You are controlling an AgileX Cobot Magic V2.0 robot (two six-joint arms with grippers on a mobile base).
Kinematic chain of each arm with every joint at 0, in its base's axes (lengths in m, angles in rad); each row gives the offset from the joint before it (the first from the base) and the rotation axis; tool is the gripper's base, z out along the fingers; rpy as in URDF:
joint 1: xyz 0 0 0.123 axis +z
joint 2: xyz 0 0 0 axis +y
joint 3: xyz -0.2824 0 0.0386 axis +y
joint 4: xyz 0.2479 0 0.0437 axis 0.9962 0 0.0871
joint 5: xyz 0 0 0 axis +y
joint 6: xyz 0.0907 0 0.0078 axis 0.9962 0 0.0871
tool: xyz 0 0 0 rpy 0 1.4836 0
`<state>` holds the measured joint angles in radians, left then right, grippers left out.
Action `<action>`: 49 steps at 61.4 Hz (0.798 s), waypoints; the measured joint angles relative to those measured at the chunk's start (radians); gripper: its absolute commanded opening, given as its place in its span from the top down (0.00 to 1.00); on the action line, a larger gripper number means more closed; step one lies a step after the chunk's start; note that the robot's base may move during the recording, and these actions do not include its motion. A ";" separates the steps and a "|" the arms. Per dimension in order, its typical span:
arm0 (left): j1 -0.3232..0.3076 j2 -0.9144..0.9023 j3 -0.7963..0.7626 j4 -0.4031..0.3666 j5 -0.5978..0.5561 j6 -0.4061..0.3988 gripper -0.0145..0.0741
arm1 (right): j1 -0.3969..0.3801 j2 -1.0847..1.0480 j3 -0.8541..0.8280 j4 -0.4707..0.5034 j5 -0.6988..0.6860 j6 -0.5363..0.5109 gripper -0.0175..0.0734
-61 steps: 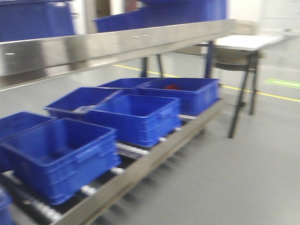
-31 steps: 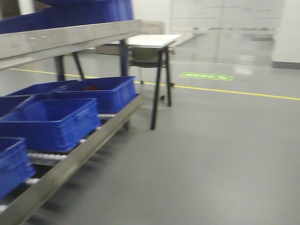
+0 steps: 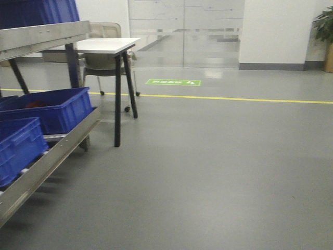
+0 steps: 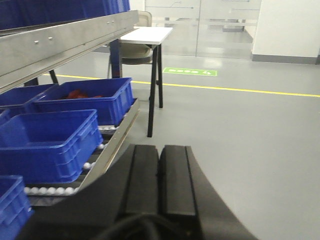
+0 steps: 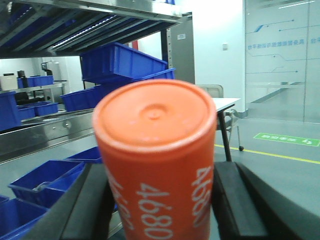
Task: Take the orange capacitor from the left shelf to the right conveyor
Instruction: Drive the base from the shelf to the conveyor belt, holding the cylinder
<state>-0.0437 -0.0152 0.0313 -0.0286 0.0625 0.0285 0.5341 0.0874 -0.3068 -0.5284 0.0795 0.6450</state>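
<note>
The right gripper is clamping the capacitor across its round body, with a black finger pressing on either flank. The can is tilted in the grip, its flat top towards the wrist camera and the white "4680" print running down its wall. Gripping the sides rather than the ends looks meant to let it be set down standing.

The left gripper is sitting low with its two pads pressed together and nothing between them. It appears idle, since one arm is enough for so small a load.

The capacitor is off the shelf, which is showing at the far left of the front view with blue bins on rollers below it. A table is standing just beside the shelf's right end, and open grey floor is filling the rest. The conveyor is not showing in any view.

Judging from this, the pick is done and the carry is under way. The belt needs to come into reach on the right before the can is lowered, and a loose grip could let it tilt further.
</note>
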 measured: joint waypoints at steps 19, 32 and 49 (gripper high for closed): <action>0.000 0.000 0.000 0.000 0.000 0.000 0.98 | 0.000 0.000 0.000 0.000 0.000 0.000 0.75; 0.000 0.000 0.000 0.000 0.000 0.000 0.98 | 0.000 0.000 0.000 0.000 0.000 0.000 0.75; 0.000 0.000 0.000 0.000 0.000 0.000 0.98 | 0.000 0.000 0.000 0.000 0.000 0.000 0.75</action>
<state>-0.0437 -0.0152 0.0313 -0.0286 0.0625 0.0285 0.5341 0.0874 -0.3068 -0.5284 0.0795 0.6450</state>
